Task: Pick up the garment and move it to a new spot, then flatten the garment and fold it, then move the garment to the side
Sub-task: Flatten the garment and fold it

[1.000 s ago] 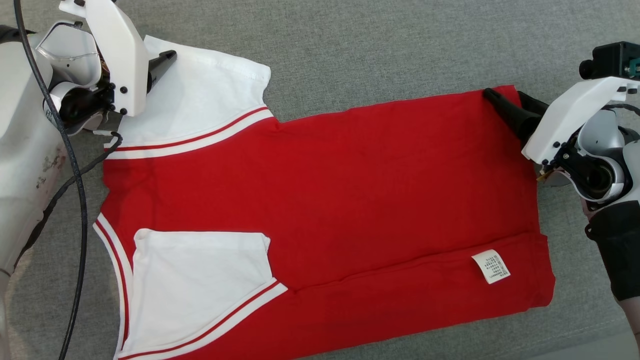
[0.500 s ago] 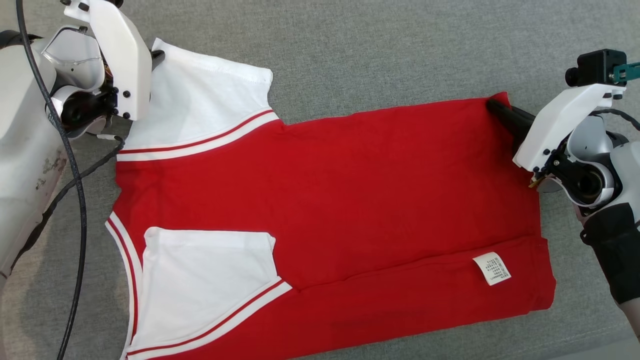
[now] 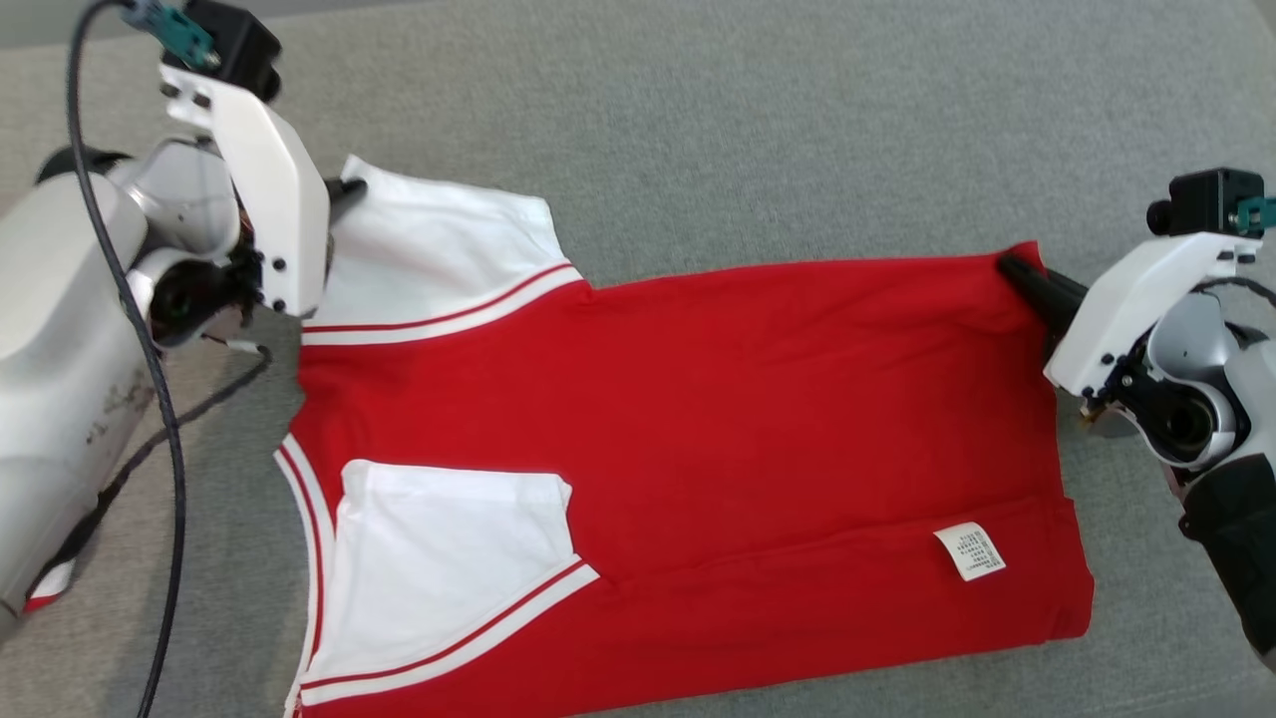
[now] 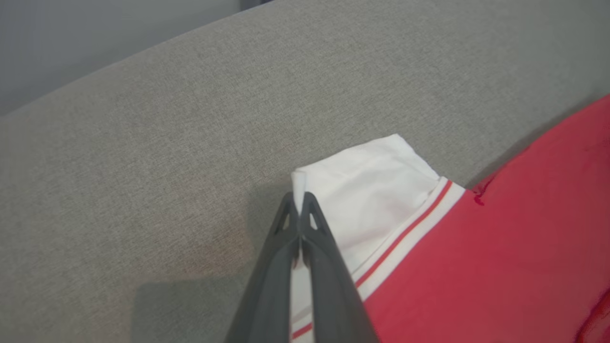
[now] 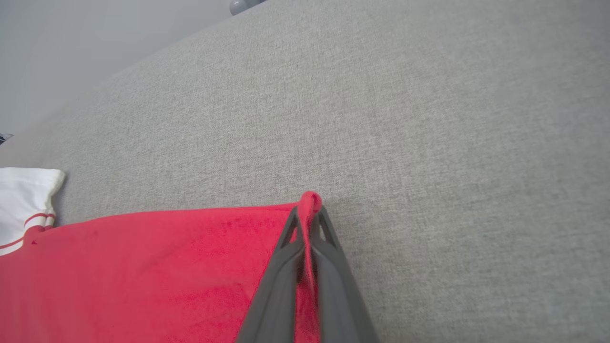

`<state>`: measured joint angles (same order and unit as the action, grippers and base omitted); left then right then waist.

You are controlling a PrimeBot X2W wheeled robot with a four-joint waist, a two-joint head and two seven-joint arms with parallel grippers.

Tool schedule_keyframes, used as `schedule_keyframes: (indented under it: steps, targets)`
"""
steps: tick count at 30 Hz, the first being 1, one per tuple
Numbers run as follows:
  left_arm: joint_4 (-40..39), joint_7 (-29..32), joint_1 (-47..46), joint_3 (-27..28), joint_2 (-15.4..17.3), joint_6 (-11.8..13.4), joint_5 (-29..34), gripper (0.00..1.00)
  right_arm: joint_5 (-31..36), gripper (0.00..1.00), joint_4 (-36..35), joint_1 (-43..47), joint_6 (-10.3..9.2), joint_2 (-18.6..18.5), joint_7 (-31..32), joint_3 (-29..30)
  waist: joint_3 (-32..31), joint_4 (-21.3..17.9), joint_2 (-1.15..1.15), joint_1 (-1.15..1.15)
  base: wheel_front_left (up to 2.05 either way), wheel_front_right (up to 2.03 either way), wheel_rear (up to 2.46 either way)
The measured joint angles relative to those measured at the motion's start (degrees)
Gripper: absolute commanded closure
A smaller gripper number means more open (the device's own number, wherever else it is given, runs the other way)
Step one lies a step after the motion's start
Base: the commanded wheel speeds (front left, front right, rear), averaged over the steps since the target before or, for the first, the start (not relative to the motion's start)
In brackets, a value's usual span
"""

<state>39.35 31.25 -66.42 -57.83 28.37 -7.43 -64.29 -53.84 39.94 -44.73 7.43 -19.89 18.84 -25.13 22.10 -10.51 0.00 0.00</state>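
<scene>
The garment [image 3: 758, 419] is a red shirt with white sleeves and red-and-white striped trim, spread on a grey fabric surface. A white care label [image 3: 969, 551] shows near its lower right. My left gripper [image 3: 347, 186] is shut on the far corner of the upper white sleeve [image 3: 439, 249]; the left wrist view shows white cloth [image 4: 362, 200] pinched between the fingers [image 4: 299, 200]. At the shirt's far right corner, my right gripper [image 3: 1009, 263] is shut on the red hem, with red cloth [image 5: 143, 267] held between its fingers [image 5: 309, 212]. The lower part of the shirt is folded over, with the second white sleeve [image 3: 449, 558] on top.
The grey cushion [image 3: 758, 130] stretches beyond the shirt at the back. A black cable [image 3: 169, 429] hangs by my left arm at the left. In the wrist views, a pale wall [image 5: 71, 43] rises behind the cushion's far edge.
Both grippers have closed on the shirt's far corners, the left on the white sleeve, the right on the red hem. The held corners have lifted slightly and the camera has shifted.
</scene>
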Motion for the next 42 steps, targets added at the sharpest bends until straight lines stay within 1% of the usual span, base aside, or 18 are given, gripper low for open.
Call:
schedule_keyframes:
  steps: [3,12,17,22,26,28,35,42]
  targets:
    - [-2.04,0.01,1.55,-1.09,0.51,-0.01,-1.52,1.0,-0.74,1.0,0.29,1.12,0.0,-0.78,-1.03,-0.98,-1.99,0.81,0.0,0.0,0.0,0.0,0.0]
    - [-7.47,0.7,4.93,-2.52,4.33,-0.01,-6.22,1.0,-3.49,1.0,1.91,3.71,0.0,-4.09,-2.65,-3.01,-7.46,4.35,0.0,0.0,0.0,0.0,0.0]
    - [-10.55,1.24,7.27,-2.82,5.2,-0.01,-9.11,1.0,-4.91,1.0,2.52,4.69,0.0,-5.03,-3.18,-4.1,-9.72,6.62,0.0,0.0,0.0,0.0,0.0]
    - [-15.1,4.11,9.6,-4.23,7.62,-0.01,-10.91,1.0,-6.51,1.0,1.65,6.58,0.0,-6.35,-2.72,-6.06,-11.84,8.22,0.0,0.0,0.0,0.0,0.0]
    - [-18.87,7.34,11.7,-4.78,9.35,0.01,-13.84,1.0,-7.25,1.0,-0.19,7.7,0.0,-8.13,-3.15,-8.01,-13.28,9.09,0.0,0.0,0.0,0.0,0.0]
    - [-20.78,8.6,12.64,-4.9,9.96,0.52,-15.17,1.0,-7.89,1.0,-0.66,8.16,0.0,-8.87,-2.96,-9.01,-13.82,9.46,0.0,0.0,0.0,0.0,0.0]
    - [-25.8,10.17,15.07,-5.83,11.81,2.99,-16.21,1.0,-10.48,1.0,-4.67,8.96,0.0,-12.77,0.09,-11.9,-14.6,9.89,0.0,0.0,0.0,0.0,0.0]
    - [-28.35,11.22,16.69,-6.14,13.45,4.49,-17.09,1.0,-13.27,1.0,-8.59,9.88,0.0,-17.56,9.95,-13.4,-14.55,9.13,0.0,0.0,0.0,0.0,0.0]
